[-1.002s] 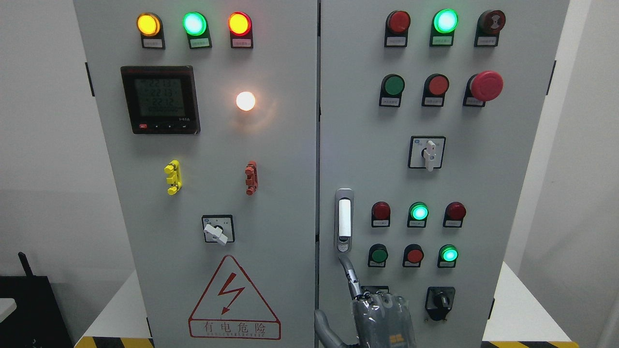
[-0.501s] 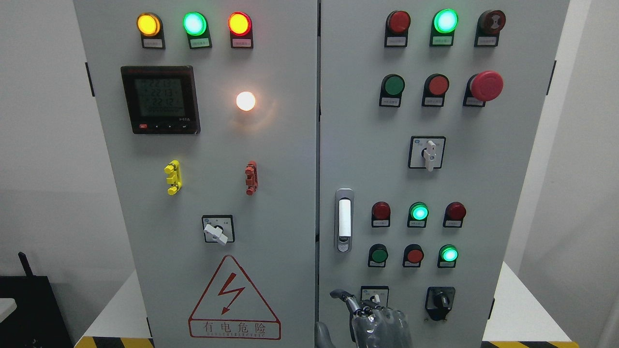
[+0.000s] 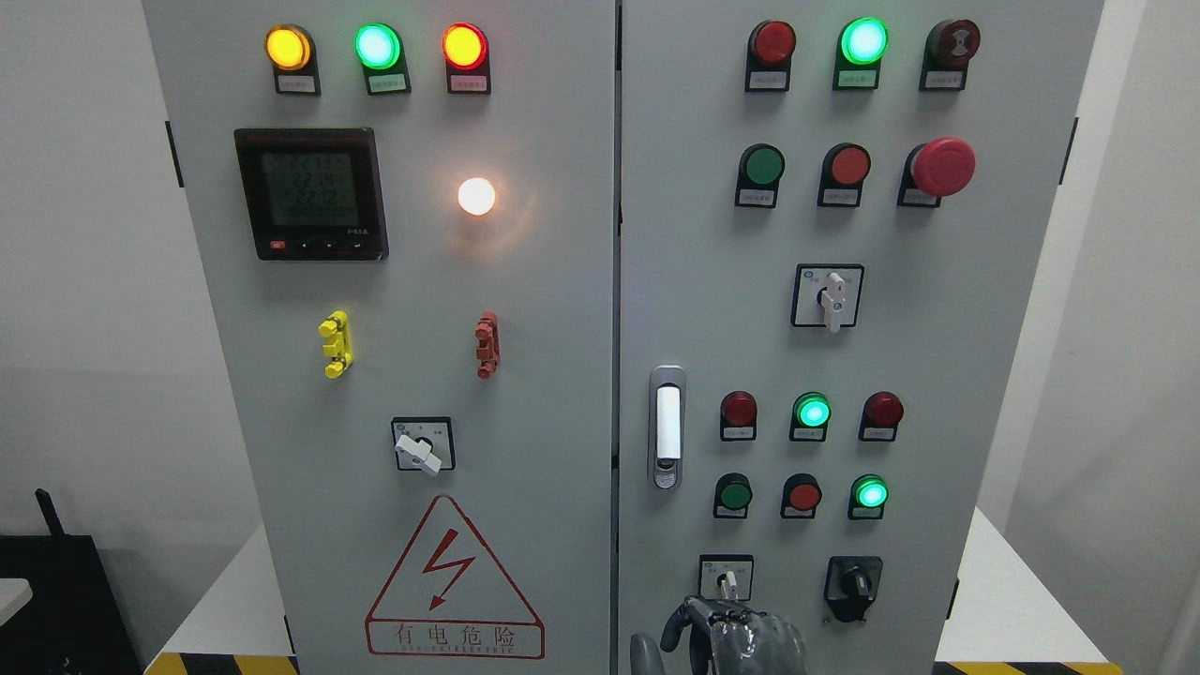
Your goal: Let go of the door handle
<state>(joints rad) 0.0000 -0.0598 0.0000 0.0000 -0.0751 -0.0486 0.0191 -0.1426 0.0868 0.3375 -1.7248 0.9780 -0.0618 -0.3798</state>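
My hand (image 3: 727, 633) low at the bottom edge, fingers curled on nothing, well below the handle (image 3: 667, 427), cabinet (image 3: 562, 281) doors closed.

Bright even light, sharp focus, white lamp (image 3: 476, 196) glaring on panel (image 3: 525, 281)

Bare grey panel above and below the door handle (image 3: 667, 427), and leftward to the seam between the two doors. Just right of it, crowded by two rows of lamps and buttons (image 3: 811, 412). Lower down, hemmed in by a small selector switch (image 3: 726, 577) just above the curled fingers (image 3: 682, 621) of the right hand (image 3: 741, 645), with a black knob (image 3: 853, 586) near on the right. Higher up, blocked by a white-levered switch (image 3: 828, 296) and a jutting red mushroom button (image 3: 942, 166).
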